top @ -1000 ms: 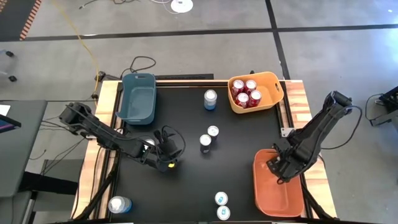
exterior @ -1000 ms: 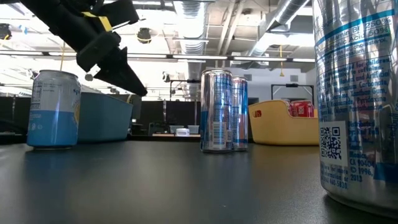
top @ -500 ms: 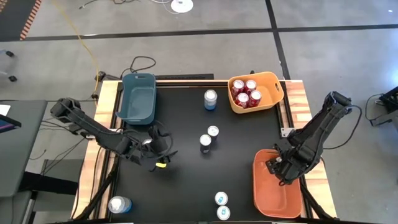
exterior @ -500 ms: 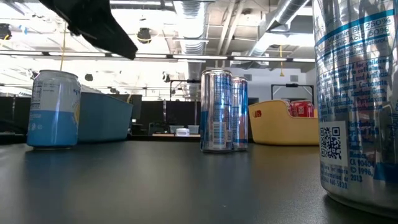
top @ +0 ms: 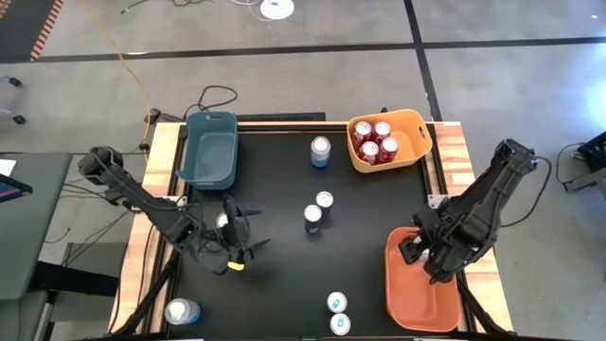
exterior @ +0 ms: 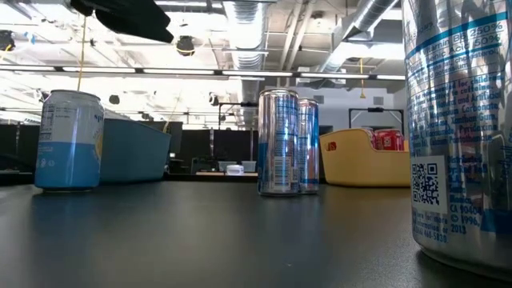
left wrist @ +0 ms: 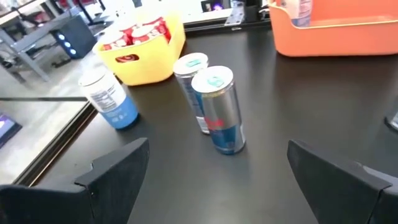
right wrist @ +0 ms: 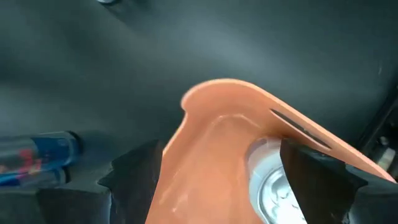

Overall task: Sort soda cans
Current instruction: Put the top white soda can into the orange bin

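A: Where do we see the cans relative to our fingers?
B: Our left gripper [top: 239,248] hangs spread wide and empty over the table's left side; the two slim cans [left wrist: 214,102] stand touching ahead of it, mid-table, well apart from its fingers.
A: And the right gripper [top: 423,256]?
B: Parted too, over the orange bin [top: 417,303], a silver-topped can [right wrist: 273,186] just under its fingers.
A: The bins?
B: Four red cans [top: 374,140] sit in the yellow bin [top: 413,123]; the blue-grey bin [top: 210,152] shows nothing inside. One blue can [top: 320,150] stands between those bins, another [top: 180,312] at the near-left corner, two more [top: 337,314] near the front edge.
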